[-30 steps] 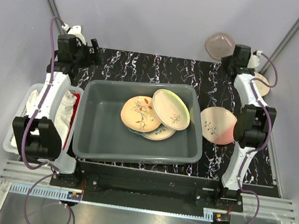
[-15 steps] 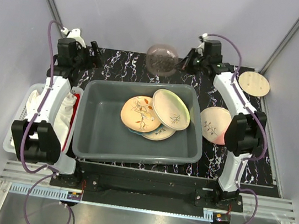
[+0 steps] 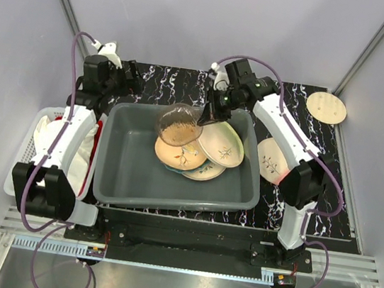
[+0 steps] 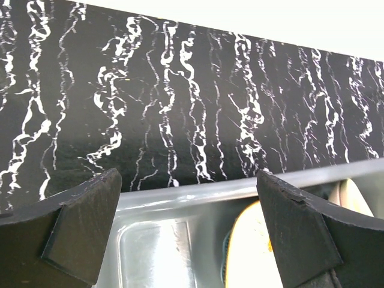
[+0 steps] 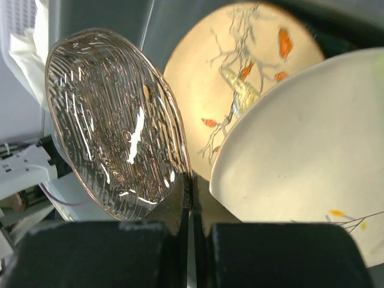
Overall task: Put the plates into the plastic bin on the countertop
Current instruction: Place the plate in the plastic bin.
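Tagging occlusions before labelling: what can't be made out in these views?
- Top view: lowest plates in the grey plastic bin; the cream round plate, peach leaf-sprig plate and clear ribbed glass plate pinched in the right fingers cover them, count unclear.
- Top view: pink round plate on the black marbled countertop, partly behind the right arm.
- Left wrist view: bin contents cut off by the bottom edge and the open left fingers.

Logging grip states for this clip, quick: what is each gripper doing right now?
Left gripper: open, holding nothing.
Right gripper: shut on the rim of the ribbed glass plate.
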Robot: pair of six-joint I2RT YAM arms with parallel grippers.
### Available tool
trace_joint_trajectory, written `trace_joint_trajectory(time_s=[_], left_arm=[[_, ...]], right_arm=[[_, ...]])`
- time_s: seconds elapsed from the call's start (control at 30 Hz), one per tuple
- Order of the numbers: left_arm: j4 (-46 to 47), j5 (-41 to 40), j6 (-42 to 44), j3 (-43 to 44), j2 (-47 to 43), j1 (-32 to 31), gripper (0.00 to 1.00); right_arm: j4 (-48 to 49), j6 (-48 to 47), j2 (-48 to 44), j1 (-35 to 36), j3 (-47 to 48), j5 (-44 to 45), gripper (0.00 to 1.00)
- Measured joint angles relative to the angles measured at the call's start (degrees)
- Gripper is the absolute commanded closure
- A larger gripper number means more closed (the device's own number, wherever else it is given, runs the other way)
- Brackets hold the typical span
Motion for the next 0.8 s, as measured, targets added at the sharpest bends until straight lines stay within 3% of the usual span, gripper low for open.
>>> trace_joint_trajectory(time_s=[0.23, 0.57, 0.8], left_arm=[[0.02, -0.11, 0.26, -1.42, -1.38, -1.22, 0.01], [-0.02, -0.28, 1.09, -1.68, -2.36, -1.99, 0.01], [-0.02, -0.48, 1.53, -1.70, -2.84, -1.99, 0.01]], right_arm=[[-11.47, -4.22, 2.54, 6.01, 5.49, 5.92, 1.00], [-17.88, -4.87, 12.46, 9.07, 19.58, 15.76, 0.94], [-18.38, -4.17, 14.78, 9.57, 21.53, 18.64, 0.70]])
